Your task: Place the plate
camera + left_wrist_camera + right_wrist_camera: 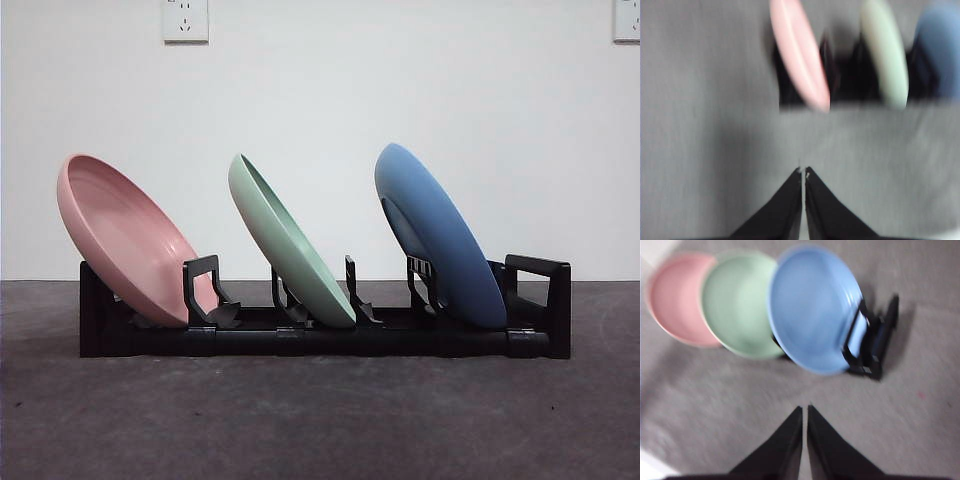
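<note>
Front view: blue plate (437,232) racked, well apart from right pincer (805,412).

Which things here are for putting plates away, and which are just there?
For the job:
pink plate
green plate
blue plate
black rack holding all three
left gripper and right gripper, both shut, holding nothing

Just there:
wall sockets
grey table

Front camera sits low, side-on to the rack (320,335); both wrist cameras overlook it.
</note>
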`<state>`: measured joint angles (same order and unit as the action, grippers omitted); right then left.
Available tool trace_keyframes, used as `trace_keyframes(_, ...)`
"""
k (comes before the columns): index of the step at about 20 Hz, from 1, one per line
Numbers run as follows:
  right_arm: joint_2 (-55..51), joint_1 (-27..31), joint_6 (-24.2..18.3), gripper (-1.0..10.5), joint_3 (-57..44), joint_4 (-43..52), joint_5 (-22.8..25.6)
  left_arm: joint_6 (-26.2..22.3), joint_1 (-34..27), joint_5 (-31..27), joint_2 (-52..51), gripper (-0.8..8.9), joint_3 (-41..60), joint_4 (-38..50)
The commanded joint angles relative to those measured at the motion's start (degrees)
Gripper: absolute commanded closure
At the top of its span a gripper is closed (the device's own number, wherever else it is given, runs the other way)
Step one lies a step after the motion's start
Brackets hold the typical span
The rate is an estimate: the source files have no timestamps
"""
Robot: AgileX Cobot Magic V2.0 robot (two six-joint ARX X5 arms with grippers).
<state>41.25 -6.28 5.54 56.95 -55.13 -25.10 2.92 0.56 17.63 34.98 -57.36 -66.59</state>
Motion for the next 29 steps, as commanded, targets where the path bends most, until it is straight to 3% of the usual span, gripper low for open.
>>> trace_keyframes(1,3.3,-1.51,-4.31,9.3,1.7,-2.08,1.79,-2.64,0.52,0.39,2.08,8.0,-1.55,0.26)
trace_keyframes(2,4.24,-2.1,-5.2,9.0,1.7,-2.23,1.97,-2.51,0.7,0.42,2.32,7.57,-1.55,1.09)
trace_keyframes(4,5.68,-2.97,-5.55,7.2,1.7,-2.71,4.15,-1.05,0.7,0.39,2.45,5.85,-1.57,2.08)
trace_keyframes(5,6.12,-3.34,-5.57,7.0,1.7,-2.84,4.61,-0.48,0.7,0.39,2.45,5.26,-1.55,1.92)
trace_keyframes(8,6.38,-4.66,-5.14,7.0,1.7,-2.84,4.66,-0.52,0.7,0.39,2.43,5.28,-1.55,1.95)
trace_keyframes(11,9.01,-6.56,-1.6,7.0,2.91,-3.48,4.59,-0.5,0.7,0.39,2.43,5.28,-1.55,2.93)
trace_keyframes(14,16.46,-9.7,-0.59,7.0,8.31,-5.77,4.74,-0.31,0.7,0.39,2.45,5.28,-1.55,3.67)
trace_keyframes(19,32.06,-15.72,-0.09,7.0,21.59,-6.34,10.38,-0.28,0.7,0.39,2.43,5.28,-1.55,3.65)
trace_keyframes(23,41.86,-20.0,-0.11,7.0,30.36,-3.65,12.04,-0.26,0.7,0.39,2.45,5.28,-1.55,5.25)
trace_keyframes(29,52.76,-23.26,-0.02,7.0,37.55,-0.87,14.47,0.87,0.7,0.39,2.45,5.28,-1.55,8.11)
